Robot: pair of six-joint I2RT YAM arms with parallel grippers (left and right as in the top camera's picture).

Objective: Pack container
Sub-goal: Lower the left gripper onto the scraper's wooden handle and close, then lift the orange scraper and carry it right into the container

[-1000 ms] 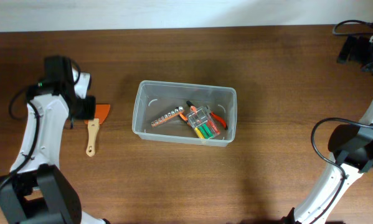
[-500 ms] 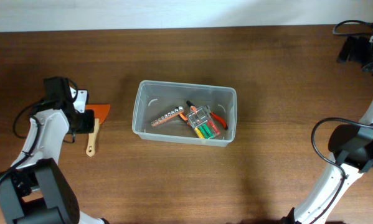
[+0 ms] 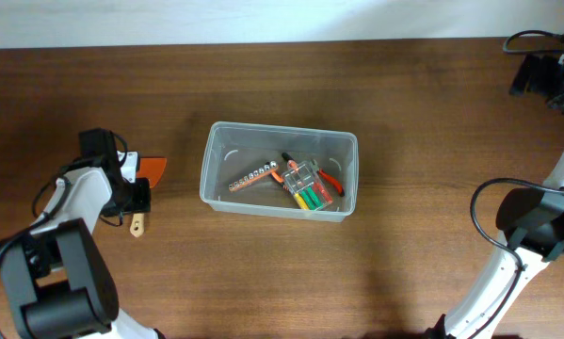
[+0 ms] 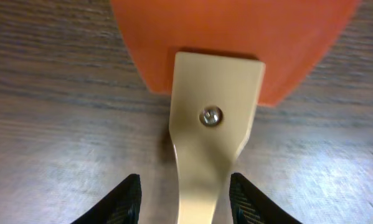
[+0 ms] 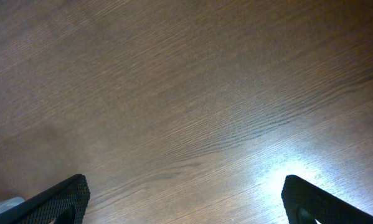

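The container [image 3: 209,162], a large clear plastic bin, stands mid-table. Inside lie a small clear case with green, yellow and red pieces [image 3: 308,189], a strip of bits [image 3: 251,179] and orange-handled pliers [image 3: 330,182]. Left of it lies a spatula with an orange blade [image 3: 153,168] and a pale wooden handle [image 3: 136,225]. My left gripper [image 3: 134,197] is low over that handle. In the left wrist view its fingers [image 4: 125,198] stand open astride the handle [image 4: 215,140], with a gap on each side. My right gripper [image 5: 186,200] is wide open over bare wood.
The right arm [image 3: 536,226] rises along the table's right edge, with its cables [image 3: 531,40] at the far right corner. The white back edge [image 3: 263,19] runs along the top.
The left arm has moved toward the front of the table and come down along the spatula, from over the blade to over the handle. The right arm has not moved.
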